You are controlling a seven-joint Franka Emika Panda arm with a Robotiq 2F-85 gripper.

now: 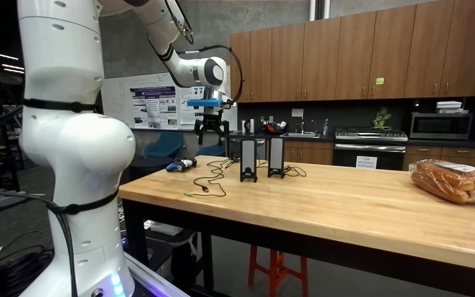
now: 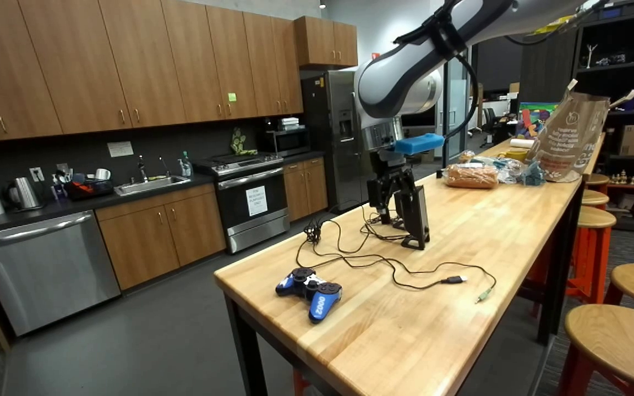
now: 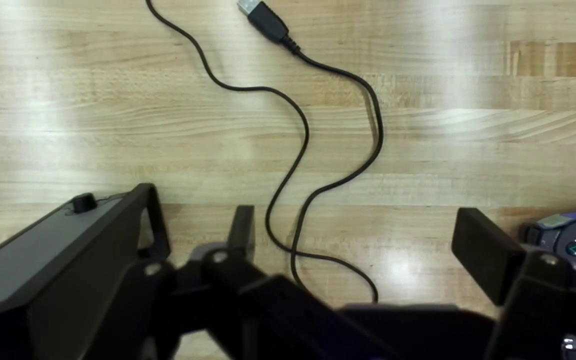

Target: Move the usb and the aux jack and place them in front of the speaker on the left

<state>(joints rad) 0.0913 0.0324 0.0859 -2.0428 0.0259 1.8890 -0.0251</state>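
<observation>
Gripper (image 3: 363,242): jaws spread, nothing held, above crossed cords (image 3: 293,252). USB plug (image 1: 205,189) & aux jack (image 1: 189,194) lie on table (image 1: 336,194), left of left spkr (image 1: 248,156) in an exterior view. Poss. faults: pulling one cord may drag the other; w/o slack, left spkr may topple.

Wooden table (image 1: 336,206): speakers (image 1: 248,159) (both upright), USB plug (image 2: 453,280), aux jack (image 2: 482,296), controller (image 2: 311,291), bread (image 1: 452,179).
</observation>
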